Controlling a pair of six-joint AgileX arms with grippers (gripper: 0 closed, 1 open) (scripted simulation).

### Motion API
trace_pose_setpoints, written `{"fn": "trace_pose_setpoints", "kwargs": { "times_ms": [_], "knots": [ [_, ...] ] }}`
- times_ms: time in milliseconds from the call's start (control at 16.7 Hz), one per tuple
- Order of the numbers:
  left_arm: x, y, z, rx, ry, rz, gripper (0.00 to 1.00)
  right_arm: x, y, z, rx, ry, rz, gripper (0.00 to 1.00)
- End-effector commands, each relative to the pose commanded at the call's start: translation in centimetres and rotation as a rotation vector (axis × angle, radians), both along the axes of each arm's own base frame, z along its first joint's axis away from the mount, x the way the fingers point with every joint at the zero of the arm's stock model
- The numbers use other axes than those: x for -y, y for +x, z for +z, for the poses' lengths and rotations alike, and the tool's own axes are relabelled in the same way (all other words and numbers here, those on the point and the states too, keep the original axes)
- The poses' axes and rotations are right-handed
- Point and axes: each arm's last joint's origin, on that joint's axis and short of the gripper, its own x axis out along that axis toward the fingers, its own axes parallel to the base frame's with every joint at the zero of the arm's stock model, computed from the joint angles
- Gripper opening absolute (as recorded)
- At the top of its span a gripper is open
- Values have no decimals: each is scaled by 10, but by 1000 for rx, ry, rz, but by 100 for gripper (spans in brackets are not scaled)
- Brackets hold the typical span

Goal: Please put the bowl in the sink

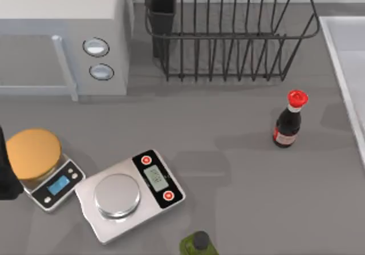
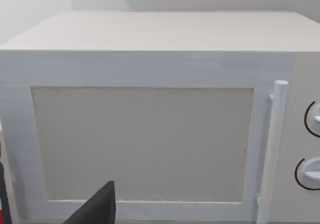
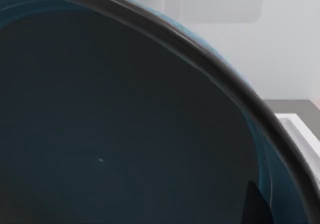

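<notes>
The bowl sits very close in the right wrist view, with a glossy dark blue inside and a thin dark rim. A dark finger of my right gripper lies against its inner wall, so that gripper is shut on the bowl. Past the bowl's rim runs a pale raised edge of the sink. In the top view the sink lies along the table's right edge, partly cut off. My left arm is parked at the far left edge, facing the microwave.
A white microwave stands at the back left and a black wire dish rack at the back middle. A red-capped sauce bottle stands near the sink. Two scales sit at the front left, one carrying an orange disc. A green bottle is at the front edge.
</notes>
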Motion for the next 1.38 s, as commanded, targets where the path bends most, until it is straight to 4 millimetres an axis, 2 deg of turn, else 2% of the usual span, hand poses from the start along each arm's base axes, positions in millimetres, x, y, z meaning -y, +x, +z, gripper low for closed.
{"fn": "trace_pose_setpoints", "kwargs": {
  "times_ms": [360, 1140, 1380],
  "knots": [
    [0, 0, 0, 0, 0, 0, 100, -1, -2, -5, -3, 2, 0, 0],
    [0, 0, 0, 0, 0, 0, 100, -1, -2, -5, -3, 2, 0, 98],
    [0, 0, 0, 0, 0, 0, 100, -1, -2, -5, -3, 2, 0, 100]
  ]
}}
